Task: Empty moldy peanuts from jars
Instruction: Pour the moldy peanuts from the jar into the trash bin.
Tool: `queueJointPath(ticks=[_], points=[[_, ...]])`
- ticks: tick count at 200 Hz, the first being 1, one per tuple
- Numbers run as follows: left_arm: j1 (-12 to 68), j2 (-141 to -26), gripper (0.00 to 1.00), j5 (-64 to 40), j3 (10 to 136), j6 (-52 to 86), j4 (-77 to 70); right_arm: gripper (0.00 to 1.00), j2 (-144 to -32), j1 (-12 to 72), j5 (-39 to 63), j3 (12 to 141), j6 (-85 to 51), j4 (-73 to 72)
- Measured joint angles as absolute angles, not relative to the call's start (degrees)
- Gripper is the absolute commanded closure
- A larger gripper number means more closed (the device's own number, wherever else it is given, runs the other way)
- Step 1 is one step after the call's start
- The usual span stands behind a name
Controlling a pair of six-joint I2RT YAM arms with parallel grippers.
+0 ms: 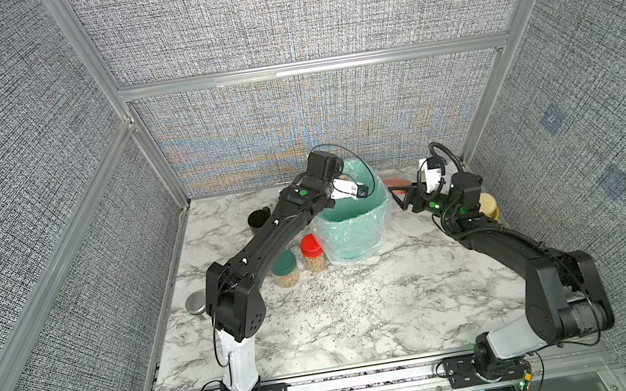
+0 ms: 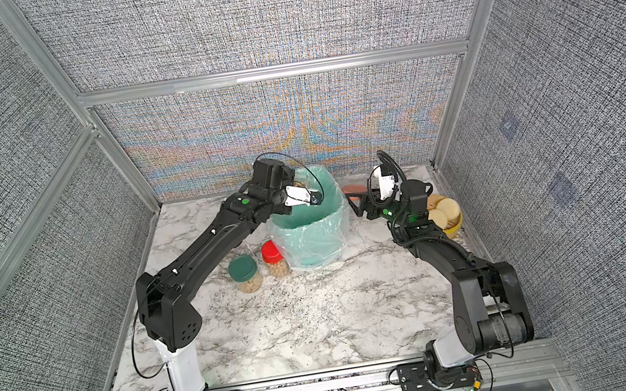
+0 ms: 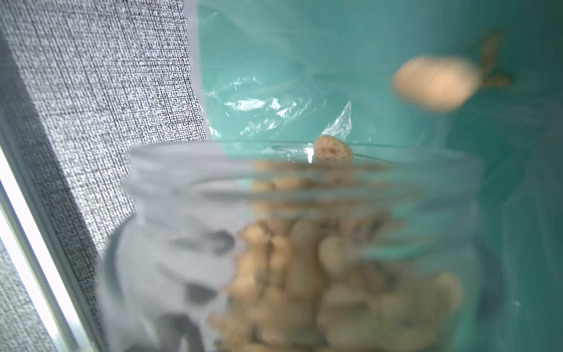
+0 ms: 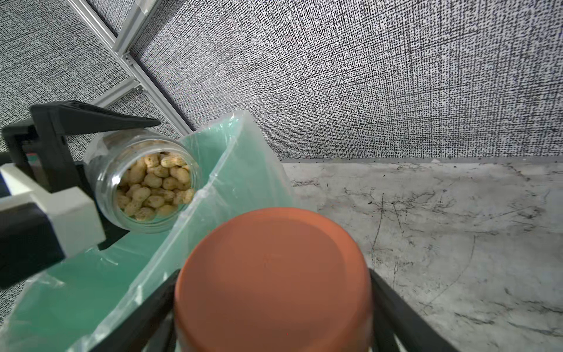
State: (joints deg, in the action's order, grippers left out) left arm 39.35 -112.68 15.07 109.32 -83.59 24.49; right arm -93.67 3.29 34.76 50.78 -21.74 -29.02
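My left gripper (image 4: pixel 138 179) is shut on an open clear jar (image 4: pixel 143 183), held tilted with its mouth over the green-lined bin (image 1: pixel 380 195). The jar holds many moldy peanuts (image 4: pixel 155 186). In the left wrist view the jar (image 3: pixel 304 189) fills the lower middle. One blurred peanut (image 3: pixel 435 83) is in the air against the liner. My right gripper (image 4: pixel 274 304) is shut on the terracotta-orange lid (image 4: pixel 274 268), just right of the bin. Both top views show that lid (image 1: pixel 396 184) (image 2: pixel 352 189). Two more closed jars stand left of the bin, one green-lidded (image 1: pixel 284 268) and one red-lidded (image 1: pixel 313 253).
A black mug (image 1: pixel 258 218) stands at the back left under my left arm. A squat steel tin (image 1: pixel 196 304) sits by the table's left edge. A yellow bowl of pale round discs (image 2: pixel 446 212) stands at the right edge behind my right arm. Fabric walls close three sides.
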Motion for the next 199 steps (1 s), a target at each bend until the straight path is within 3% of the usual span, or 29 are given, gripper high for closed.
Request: queueJointPath(ticks=[151, 199], points=[[41.2, -112.8, 1.0, 16.4, 104.9, -115.6, 13.9, 0.37, -92.1, 3.0, 36.1, 49.0, -22.6, -30.3], [41.2, -112.8, 1.0, 16.4, 105.2, -118.5, 10.0, 0.37, -91.8, 3.0, 36.4, 48.1, -23.4, -31.6]])
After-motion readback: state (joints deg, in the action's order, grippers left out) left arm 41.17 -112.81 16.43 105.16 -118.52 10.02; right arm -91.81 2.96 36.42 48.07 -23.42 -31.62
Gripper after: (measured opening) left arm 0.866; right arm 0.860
